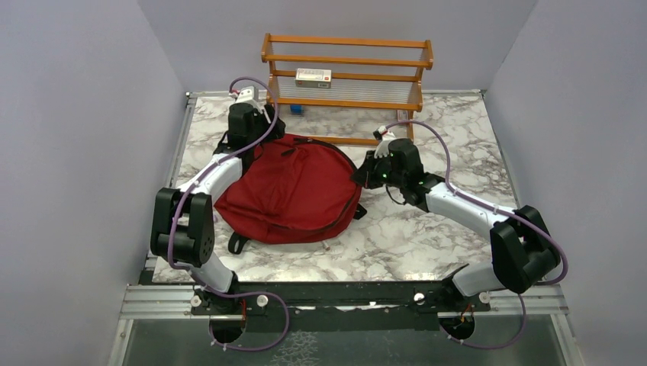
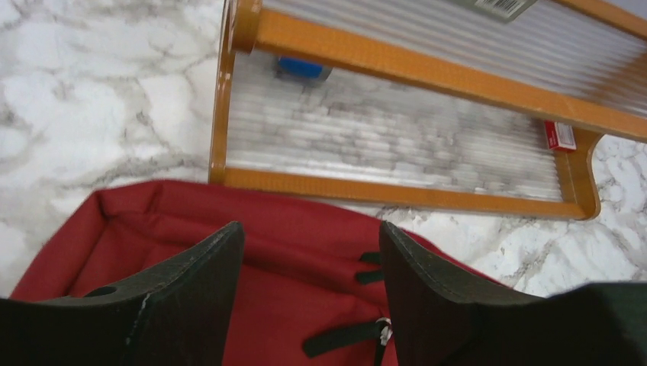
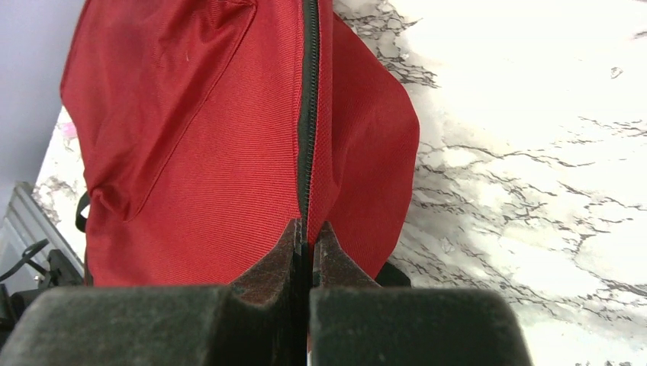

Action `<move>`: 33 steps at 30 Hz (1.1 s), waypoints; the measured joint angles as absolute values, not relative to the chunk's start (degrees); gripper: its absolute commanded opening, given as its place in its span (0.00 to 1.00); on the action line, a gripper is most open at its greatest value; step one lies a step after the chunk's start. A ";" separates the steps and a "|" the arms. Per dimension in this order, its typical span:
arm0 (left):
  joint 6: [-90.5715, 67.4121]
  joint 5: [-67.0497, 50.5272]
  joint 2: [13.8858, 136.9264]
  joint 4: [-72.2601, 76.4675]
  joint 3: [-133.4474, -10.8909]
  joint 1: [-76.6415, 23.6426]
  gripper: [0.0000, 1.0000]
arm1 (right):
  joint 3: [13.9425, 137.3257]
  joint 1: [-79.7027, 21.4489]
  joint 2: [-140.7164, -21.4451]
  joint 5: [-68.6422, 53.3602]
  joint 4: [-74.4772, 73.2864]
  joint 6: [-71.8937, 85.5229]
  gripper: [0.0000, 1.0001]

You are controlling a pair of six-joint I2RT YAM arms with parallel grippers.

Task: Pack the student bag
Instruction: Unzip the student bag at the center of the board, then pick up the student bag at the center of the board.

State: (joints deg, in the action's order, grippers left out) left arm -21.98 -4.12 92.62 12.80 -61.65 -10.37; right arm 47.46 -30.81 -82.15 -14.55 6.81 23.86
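Right claw (image 3: 309, 238) clamped onto zipper (image 3: 307, 114) of student bag (image 3: 191, 130), seam stretching straight ahead; left claw (image 2: 311, 232) gaping above its far edge.

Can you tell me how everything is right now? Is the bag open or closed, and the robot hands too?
student bag: lying flat, zipper closed where it shows.
left gripper: jaws open, empty, over the bag's far edge.
right gripper: jaws shut at the zipper; cannot tell if anything is pinched.
wooden rack: upright behind the bag.
small box: lying on a rack shelf.
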 measured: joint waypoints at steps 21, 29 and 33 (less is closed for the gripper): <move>-41.06 -11.84 95.24 3.07 -59.07 -10.20 0.69 | 42.92 -30.81 -82.15 -13.61 7.66 22.90 0.03; -22.33 -12.05 95.64 -3.60 -64.18 -10.20 0.70 | 42.98 -30.81 -82.15 -13.69 7.55 21.91 0.01; -12.25 -13.50 95.20 -4.56 -65.14 -10.20 0.71 | 44.73 -30.81 -82.04 -13.54 5.78 20.64 0.01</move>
State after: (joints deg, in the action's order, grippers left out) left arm -12.25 -13.50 95.20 -4.56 -65.14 -10.20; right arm 44.73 -30.81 -82.04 -13.54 5.78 20.64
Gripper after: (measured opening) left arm 0.706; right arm 0.038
